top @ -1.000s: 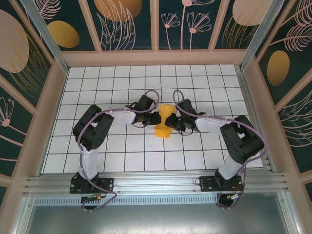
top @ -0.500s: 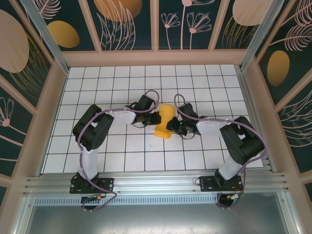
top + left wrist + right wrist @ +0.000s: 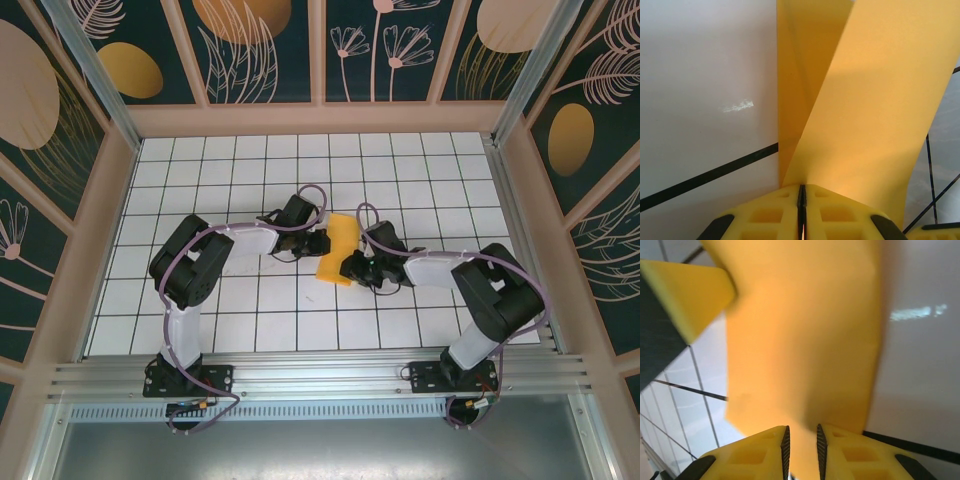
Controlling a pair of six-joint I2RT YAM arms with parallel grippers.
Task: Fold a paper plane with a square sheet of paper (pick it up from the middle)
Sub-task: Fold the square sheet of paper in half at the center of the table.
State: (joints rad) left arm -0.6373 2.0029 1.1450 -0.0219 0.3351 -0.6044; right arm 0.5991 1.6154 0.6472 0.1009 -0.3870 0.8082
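While the left gripper [image 3: 801,192] is pinching the square sheet of paper [image 3: 338,250] from the left, the right gripper [image 3: 801,432] is clamping its near end.

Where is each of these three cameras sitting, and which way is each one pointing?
Top view: fixed above and behind the arms, looking down on the tiled table; both whole arms show, left gripper and right gripper on the orange paper.
Left wrist: on the left arm, looking along its closed fingers at the paper.
Right wrist: on the right arm, looking along its fingers, paper between them.
Shared: all three see the paper and the table.
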